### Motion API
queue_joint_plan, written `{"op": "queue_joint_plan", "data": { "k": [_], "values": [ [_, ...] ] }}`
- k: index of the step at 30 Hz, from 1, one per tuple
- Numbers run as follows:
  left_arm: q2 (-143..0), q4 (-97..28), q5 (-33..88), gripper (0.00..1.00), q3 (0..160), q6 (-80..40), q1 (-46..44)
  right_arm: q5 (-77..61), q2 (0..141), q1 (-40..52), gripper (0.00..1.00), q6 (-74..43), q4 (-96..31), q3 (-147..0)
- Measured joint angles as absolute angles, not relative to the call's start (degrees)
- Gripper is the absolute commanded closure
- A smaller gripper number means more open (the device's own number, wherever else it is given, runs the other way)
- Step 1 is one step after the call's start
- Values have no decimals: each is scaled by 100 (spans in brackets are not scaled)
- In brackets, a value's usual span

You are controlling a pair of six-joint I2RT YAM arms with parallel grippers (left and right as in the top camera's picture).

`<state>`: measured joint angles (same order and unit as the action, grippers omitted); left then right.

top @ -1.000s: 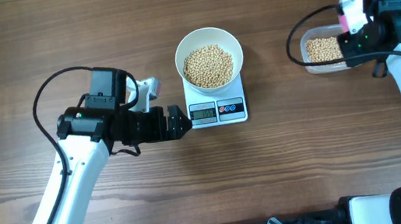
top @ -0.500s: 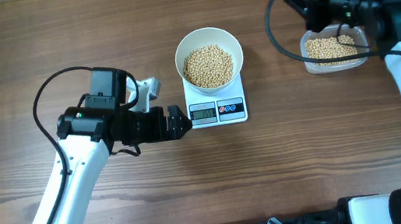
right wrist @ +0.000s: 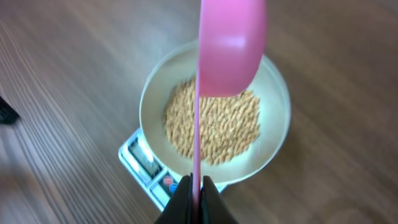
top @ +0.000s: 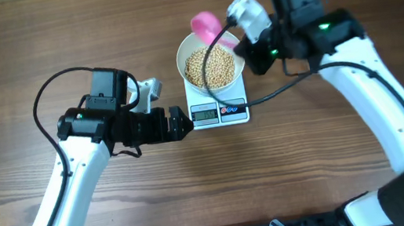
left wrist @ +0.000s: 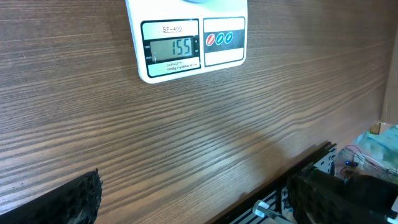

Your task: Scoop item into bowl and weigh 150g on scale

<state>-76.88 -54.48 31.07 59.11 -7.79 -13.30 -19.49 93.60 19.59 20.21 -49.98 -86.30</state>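
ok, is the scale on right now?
On. The small flat white square kitchen scale shows 155 on its grey digital display, seen in the left wrist view.

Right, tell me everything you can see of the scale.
The scale is a small, flat, white square, plastic by its look, lying level on the wooden table. Its front strip holds a grey display marked SF-400 that reads 155, and beside it a panel with one red and two blue round buttons. The white bowl of beans stands on its platform and covers most of it. The open left gripper sits just off its left front corner.
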Motion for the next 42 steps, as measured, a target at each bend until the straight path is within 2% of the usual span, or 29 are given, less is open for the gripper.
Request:
{"op": "queue_joint_plan", "data": {
  "k": [12, 42],
  "values": [
    [-7688, -5448, 3107, 0, 5911, -779, -1330, -548, 9717, 2534, 96, 2292, -5052, -8630],
    [-7688, -5448, 3107, 0, 5911, -779, -1330, -32, 10149, 2534, 96, 2375, -5179, -8593]
  ]
}}
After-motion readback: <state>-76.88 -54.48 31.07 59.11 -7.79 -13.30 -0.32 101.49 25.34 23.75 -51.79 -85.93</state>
